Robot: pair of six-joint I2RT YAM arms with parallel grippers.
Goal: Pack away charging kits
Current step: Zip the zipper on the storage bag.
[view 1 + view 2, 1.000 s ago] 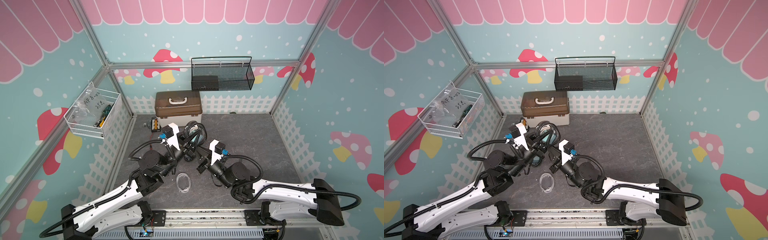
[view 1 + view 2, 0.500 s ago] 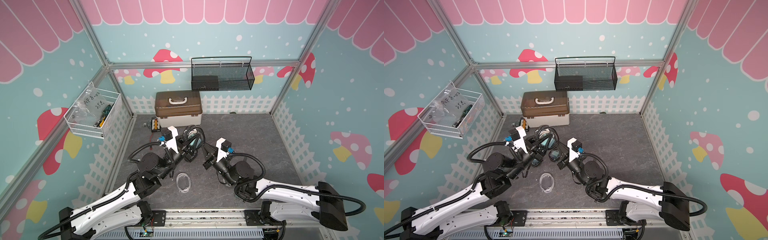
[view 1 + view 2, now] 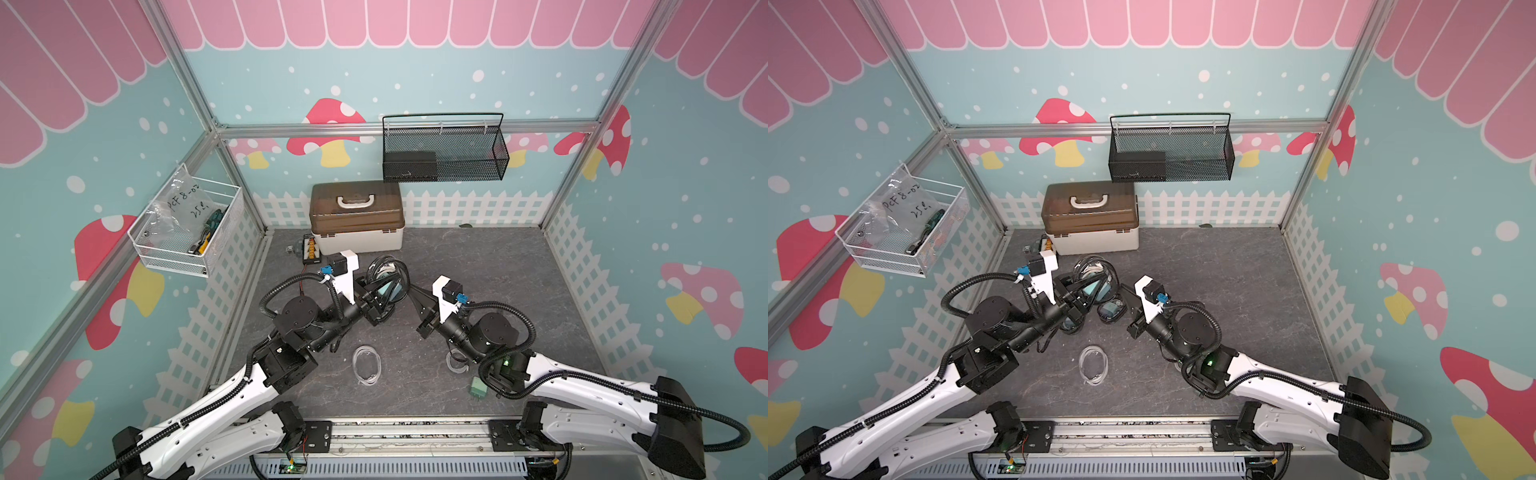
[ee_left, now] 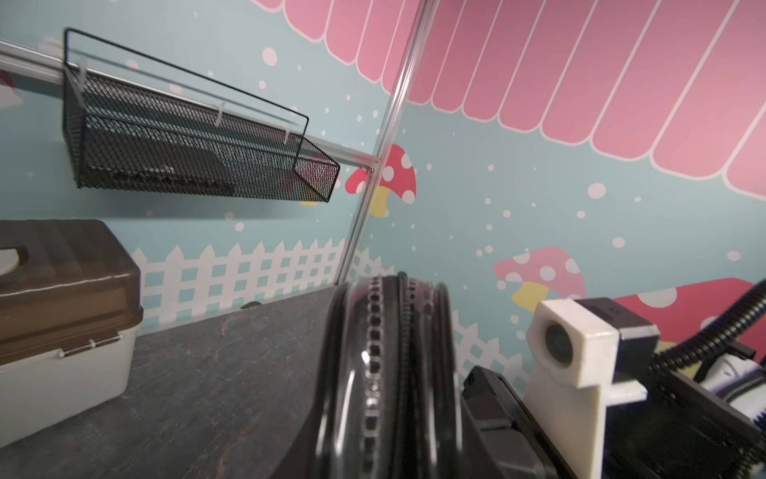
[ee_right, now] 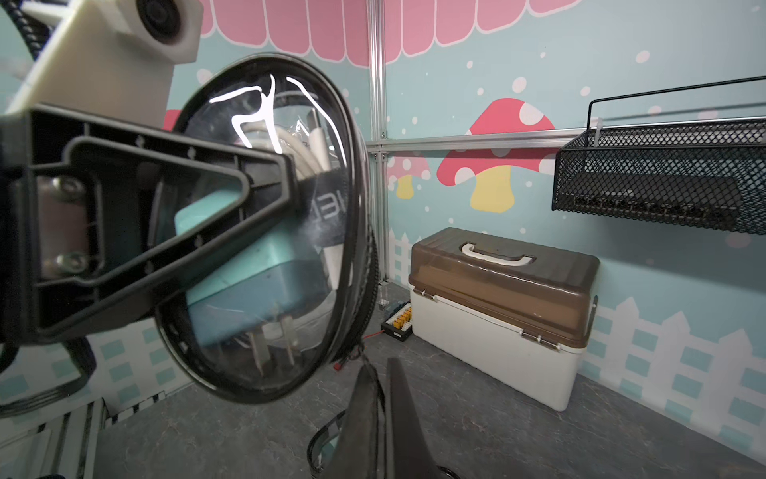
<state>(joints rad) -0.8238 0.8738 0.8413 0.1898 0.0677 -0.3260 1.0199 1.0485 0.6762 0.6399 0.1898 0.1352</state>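
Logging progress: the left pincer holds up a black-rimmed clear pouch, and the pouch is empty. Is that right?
Not empty. The right wrist view shows the pouch in the left pincer with a teal plug and a white cable inside. The rest is right.

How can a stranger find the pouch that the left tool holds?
Find the brown-lidded white box at the back. Just in front of it, the left tool grips a clear oval pouch with a black rim, with a teal adapter and white cable inside. Unlike the pouches lying flat nearby, it is raised on edge.
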